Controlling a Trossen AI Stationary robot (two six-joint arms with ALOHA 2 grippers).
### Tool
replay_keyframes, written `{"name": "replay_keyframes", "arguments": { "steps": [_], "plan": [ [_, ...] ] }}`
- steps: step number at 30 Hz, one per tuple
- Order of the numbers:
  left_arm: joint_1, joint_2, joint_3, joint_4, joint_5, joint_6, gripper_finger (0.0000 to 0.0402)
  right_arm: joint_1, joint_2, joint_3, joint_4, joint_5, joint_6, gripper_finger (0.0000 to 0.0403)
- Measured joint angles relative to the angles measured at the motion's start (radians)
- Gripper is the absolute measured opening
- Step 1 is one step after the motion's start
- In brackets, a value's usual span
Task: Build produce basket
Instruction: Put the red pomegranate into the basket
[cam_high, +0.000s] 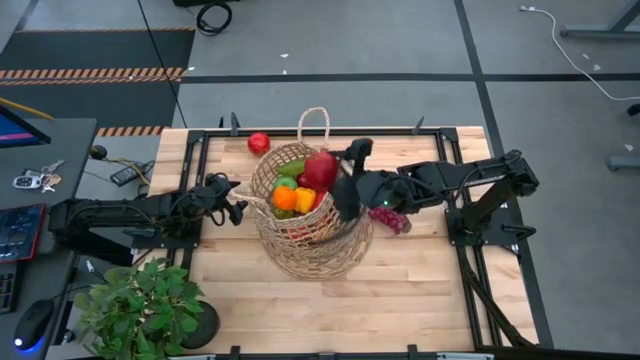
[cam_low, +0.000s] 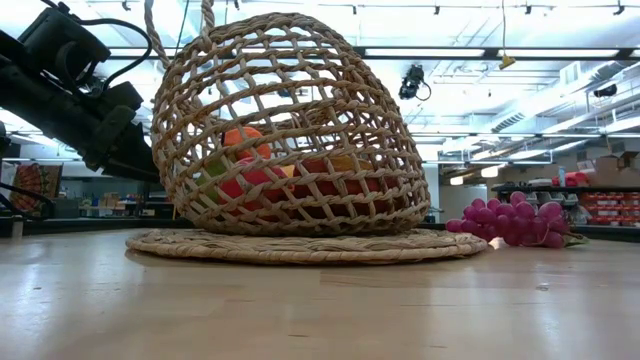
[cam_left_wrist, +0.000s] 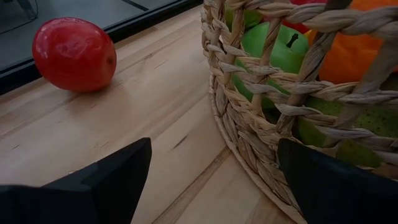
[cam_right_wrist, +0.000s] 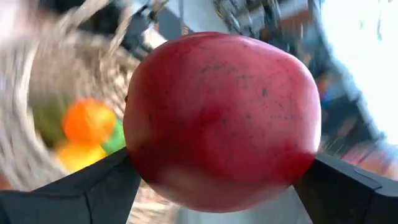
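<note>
The tan wicker basket (cam_high: 318, 235) stands mid-table on a flat woven disc (cam_low: 300, 246). Inside it lie orange, yellow and green produce (cam_high: 290, 195). My right gripper (cam_high: 338, 182) hangs over the basket's opening, shut on a big red fruit (cam_high: 321, 170). My left gripper (cam_left_wrist: 211, 186) waits open at the basket's left side, low over the table, with the basket's lower wall (cam_left_wrist: 249, 137) just ahead of its fingers. A red apple (cam_high: 259, 143) lies on the table at the far edge. Purple grapes (cam_high: 390, 218) lie on the table right of the basket. My right gripper pinches the big red fruit by its two opposite sides (cam_right_wrist: 140, 165) between its two fingers (cam_right_wrist: 102, 190). The fingers come from the table's right, slanting a little downward. The fruit is lifted clear, above the produce in the basket.
A leafy potted plant (cam_high: 140, 310) stands at the near left corner. Black rails (cam_high: 190, 170) run along the table's left and right sides. Bare wood (cam_high: 400, 300) lies in front of the basket.
</note>
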Motion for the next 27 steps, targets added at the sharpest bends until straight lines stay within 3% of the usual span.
{"name": "replay_keyframes", "arguments": {
  "steps": [6, 10, 16, 24, 27],
  "plan": [
    [0.000, 0.000, 0.000, 0.000, 0.000, 0.000, 0.0357, -0.025, 0.000, 0.000, 0.000, -0.022, 0.692, 0.0381],
    [0.000, 0.000, 0.000, 0.000, 0.000, 0.000, 0.0357, -0.032, 0.000, 0.000, 0.025, -0.098, 0.975, 0.0381],
    [0.000, 0.000, 0.000, 0.000, 0.000, 0.000, 0.0357, -0.033, 0.000, 0.000, 0.113, -0.305, 1.072, 0.0381],
    [0.000, 0.000, 0.000, 0.000, 0.000, 0.000, 0.0357, -0.050, 0.001, 0.000, 0.189, -0.512, 0.937, 0.0381],
    [0.000, 0.000, 0.000, 0.000, 0.000, 0.000, 0.0357, -0.075, 0.022, -0.001, 0.196, -0.539, 0.953, 0.0381]
  ]
}}
